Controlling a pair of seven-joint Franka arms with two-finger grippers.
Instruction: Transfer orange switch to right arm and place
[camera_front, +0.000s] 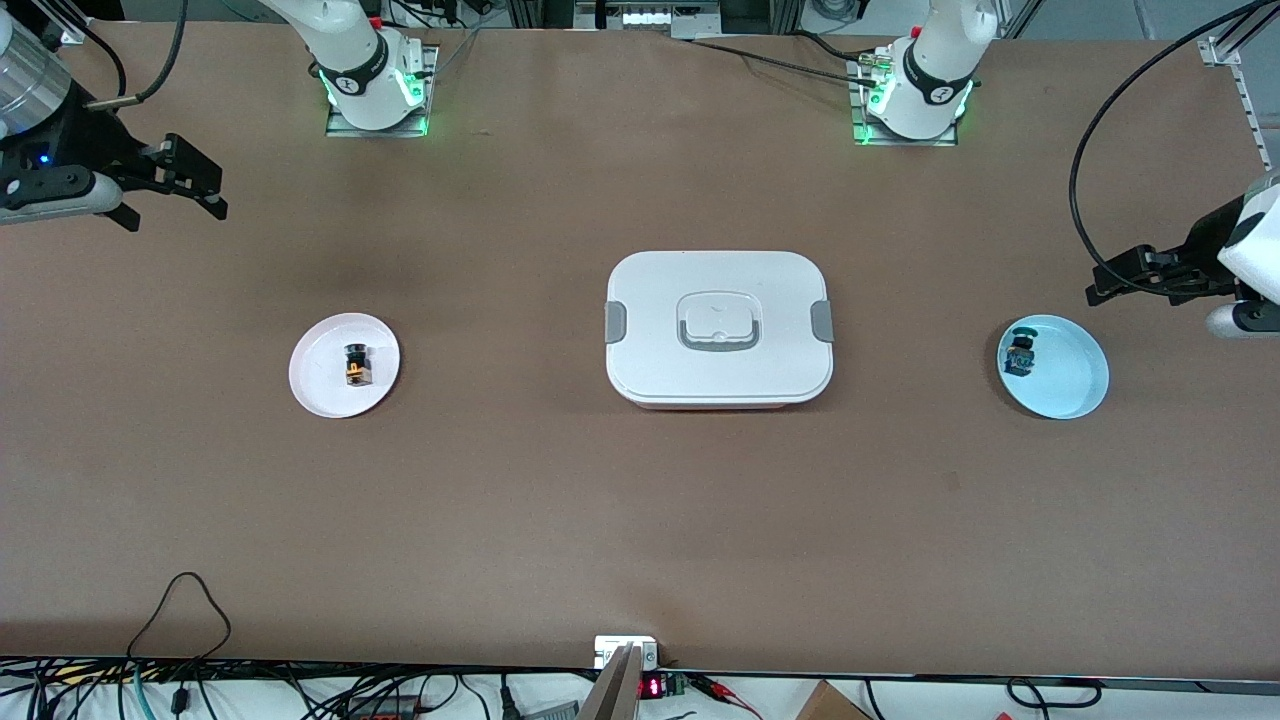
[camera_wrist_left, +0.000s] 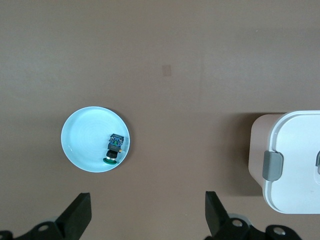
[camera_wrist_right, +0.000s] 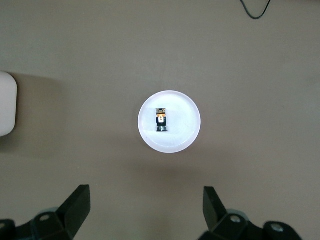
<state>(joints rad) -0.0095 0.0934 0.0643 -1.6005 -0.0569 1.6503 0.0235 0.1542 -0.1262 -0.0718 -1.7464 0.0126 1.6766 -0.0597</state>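
The orange switch (camera_front: 357, 364) (camera_wrist_right: 161, 120), a tiny black part with an orange band, lies on its side on a small white plate (camera_front: 320, 385) (camera_wrist_right: 182, 127) toward the right arm's end of the table. My right gripper (camera_front: 175, 205) (camera_wrist_right: 145, 192) hangs open and empty over bare table at that end, clear of the plate. My left gripper (camera_front: 1105, 285) (camera_wrist_left: 147, 200) hangs open and empty over bare table at the left arm's end, beside a light blue plate (camera_front: 1070, 375) (camera_wrist_left: 85, 135).
A small blue-and-green switch (camera_front: 1020, 354) (camera_wrist_left: 114, 148) lies on the light blue plate. A white lidded box (camera_front: 718, 328) (camera_wrist_left: 300, 165) (camera_wrist_right: 6, 102) with grey side clips stands at the table's middle, between the two plates. Cables run along the table edge nearest the front camera.
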